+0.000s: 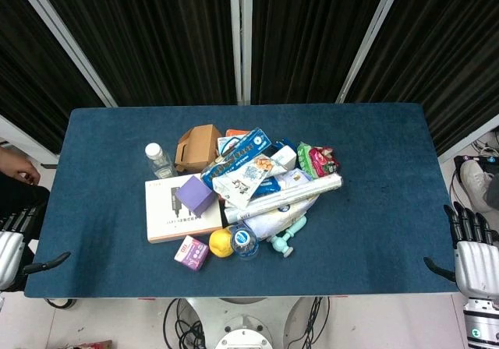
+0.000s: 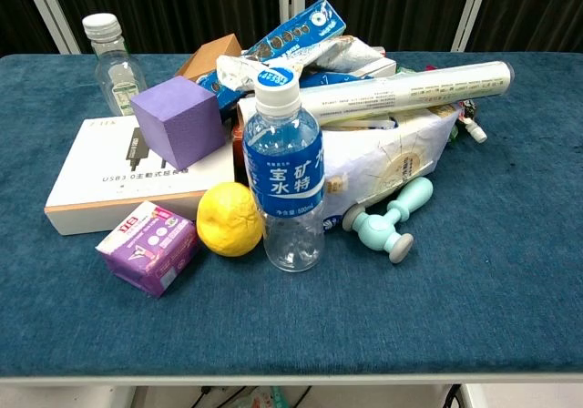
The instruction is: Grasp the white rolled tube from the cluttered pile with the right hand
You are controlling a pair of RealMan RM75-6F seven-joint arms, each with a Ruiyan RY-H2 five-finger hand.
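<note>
Dark curtains hang behind a blue table [image 1: 374, 209] that carries a heap of clutter in its middle. From the head view, the white rolled tube [image 1: 284, 197] lies slantwise across the top of the heap, its right end raised toward the far right, resting on a white bag [image 1: 274, 223]. Left of it sits a flat white box [image 1: 168, 209] with a purple cube [image 1: 194, 195] on it, and farther back a brown carton [image 1: 198, 147] and a small clear bottle [image 1: 159, 160]. At the near edge of the heap lie a purple packet [image 1: 191, 252], a lemon [image 1: 221, 242], a water bottle [image 1: 244, 241] and a mint-green handle [image 1: 287, 238]. The right hand [image 1: 473, 259] waits off the table's near right corner, well apart from the tube, fingers spread and holding nothing. The left hand [image 1: 14, 252] sits off the near left corner, partly cut by the frame, thumb out and holding nothing. From the chest view, the tube [image 2: 410, 90] runs along the top right of the heap, above the white bag [image 2: 387, 162]. The water bottle [image 2: 284, 171] stands upright in front, touching the lemon [image 2: 230, 219]; neither hand shows here.
</note>
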